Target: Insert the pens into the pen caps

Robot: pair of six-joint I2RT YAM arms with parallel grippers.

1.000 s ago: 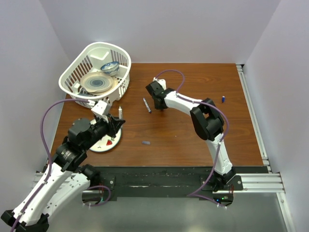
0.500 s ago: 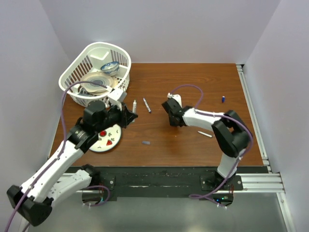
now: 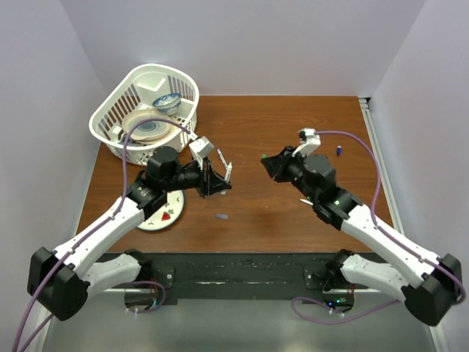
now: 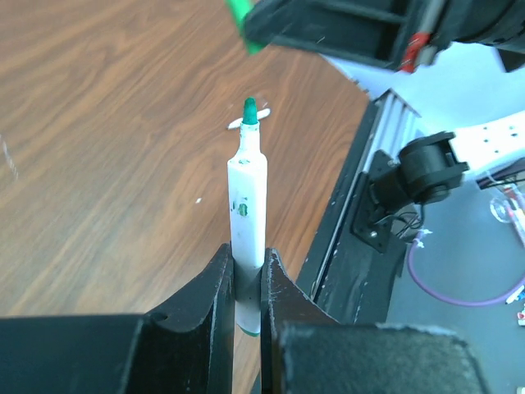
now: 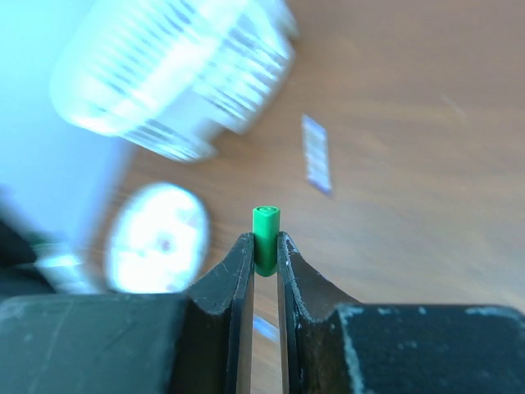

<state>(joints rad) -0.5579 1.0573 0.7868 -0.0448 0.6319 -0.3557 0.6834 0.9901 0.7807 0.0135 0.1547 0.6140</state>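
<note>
Change over the last second: the left arm has swung in toward the middle of the table, and the right gripper has risen. The left gripper was back by the plate. The right gripper was out over the lying pen. Now they face each other above bare wood, near but apart.

Left gripper: jaws narrow, clamped on the lower barrel of the green pen. Its green tip is out and free, pointing toward the right arm.

Right gripper: jaws narrow, pinching the green cap by its sides, with one end proud of the fingertips (cannot tell from the wrist view whether that end is the open mouth).

Meaning: pick-up of both halves of the first pair looks done, and the step in hand is line-up. In the left wrist view the cap sits just past the tip, roughly in line, with a clear gap. They are not yet touching. By my reading, no pen is capped so far.

Count:
- Pens: three seen. Green pen in the left gripper; lying pen on the wood just beyond that gripper, toward the basket. A third is just visible from above (partly under the right arm).
- Caps: three. Green, held. Grey cap on the wood near the plate. Blue cap far right, well apart.
- Basket: one.
- Plate on the table: one.
</note>
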